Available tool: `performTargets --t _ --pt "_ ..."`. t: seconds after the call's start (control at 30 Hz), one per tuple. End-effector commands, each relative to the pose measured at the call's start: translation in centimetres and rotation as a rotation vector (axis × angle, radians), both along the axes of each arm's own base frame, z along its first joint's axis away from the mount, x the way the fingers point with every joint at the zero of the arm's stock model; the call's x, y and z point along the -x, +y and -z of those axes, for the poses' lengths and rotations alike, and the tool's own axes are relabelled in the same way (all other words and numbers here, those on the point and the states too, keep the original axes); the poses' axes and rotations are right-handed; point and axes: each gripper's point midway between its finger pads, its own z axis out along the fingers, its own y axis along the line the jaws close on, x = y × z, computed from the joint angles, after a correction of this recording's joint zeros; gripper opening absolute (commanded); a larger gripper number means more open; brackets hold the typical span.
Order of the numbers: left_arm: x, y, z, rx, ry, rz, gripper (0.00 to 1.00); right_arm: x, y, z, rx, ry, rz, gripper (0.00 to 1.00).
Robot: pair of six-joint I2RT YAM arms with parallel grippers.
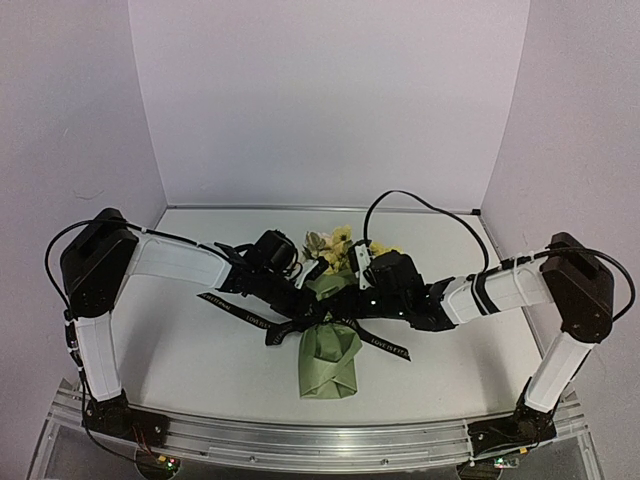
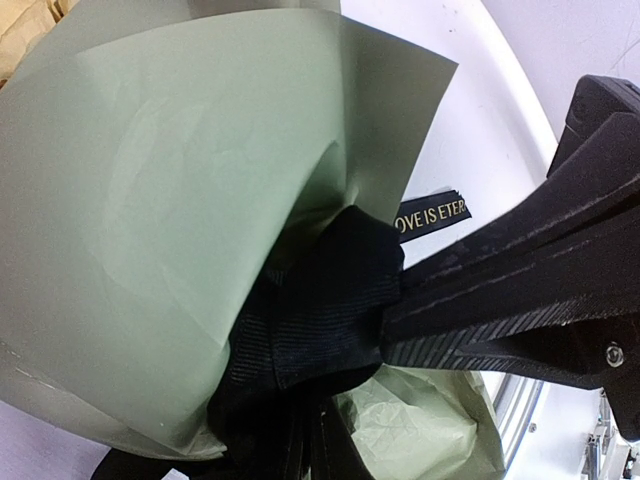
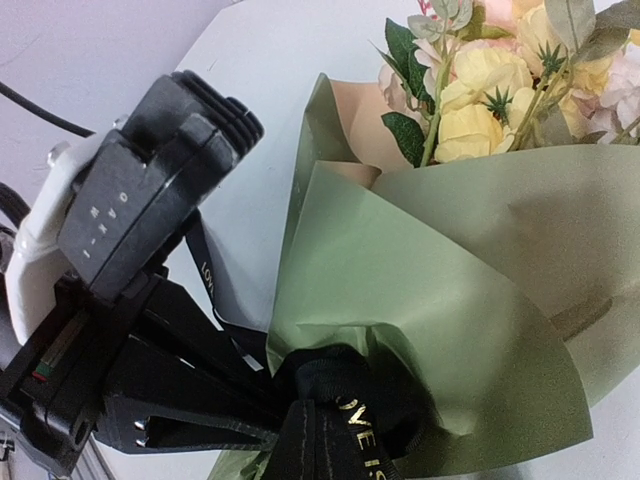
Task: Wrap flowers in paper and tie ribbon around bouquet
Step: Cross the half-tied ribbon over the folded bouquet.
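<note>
The bouquet lies in the middle of the table, its olive-green paper [image 1: 328,365] cone pointing toward me and the yellow and cream flowers [image 1: 335,243] at the far end. A black ribbon [image 1: 385,345] with pale lettering is wound round its waist, tails trailing left and right. My left gripper [image 1: 303,300] and right gripper [image 1: 352,302] meet at that waist from either side. In the left wrist view the ribbon [image 2: 320,300] bunches against the paper [image 2: 150,200], and the right arm's fingers [image 2: 480,300] pinch it. In the right wrist view the lettered ribbon [image 3: 350,410] runs into my shut jaws below the flowers [image 3: 480,90].
White walls close in the table on three sides. An aluminium rail [image 1: 300,435] runs along the near edge between the arm bases. A black cable [image 1: 400,195] arcs above the right arm's wrist behind the flowers.
</note>
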Motion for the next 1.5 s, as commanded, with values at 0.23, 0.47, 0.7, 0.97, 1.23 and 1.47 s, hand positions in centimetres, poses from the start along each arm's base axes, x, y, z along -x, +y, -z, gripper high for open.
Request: performTargets --t 0.23,0.47,0.7,0.97,1.23,1.47 --pt "-0.4 -0.8 -1.7 0.032 -0.022 0.002 0.08 1.0 -0.5 -0.6 -0.003 -0.004 -0.038 0.00" --pt "-0.4 -0.8 -1.7 0.032 -0.020 0.001 0.08 1.8 -1.0 -0.3 0.017 0.009 -0.058 0.00" --pt "-0.4 -0.9 -1.8 0.034 -0.022 0.002 0.08 2.5 -1.1 0.5 0.054 0.023 -0.079 0.00" --pt "-0.3 -1.0 -3.7 0.067 -0.040 0.009 0.12 2.3 -1.4 1.9 0.108 0.030 -0.078 0.00" --pt "0.3 -1.1 -6.1 0.122 -0.059 0.037 0.20 1.9 -1.0 2.2 0.116 0.030 -0.075 0.00" --pt "0.3 -0.7 -8.4 0.147 -0.108 0.026 0.30 1.8 -1.0 2.3 0.120 0.027 -0.074 0.00"
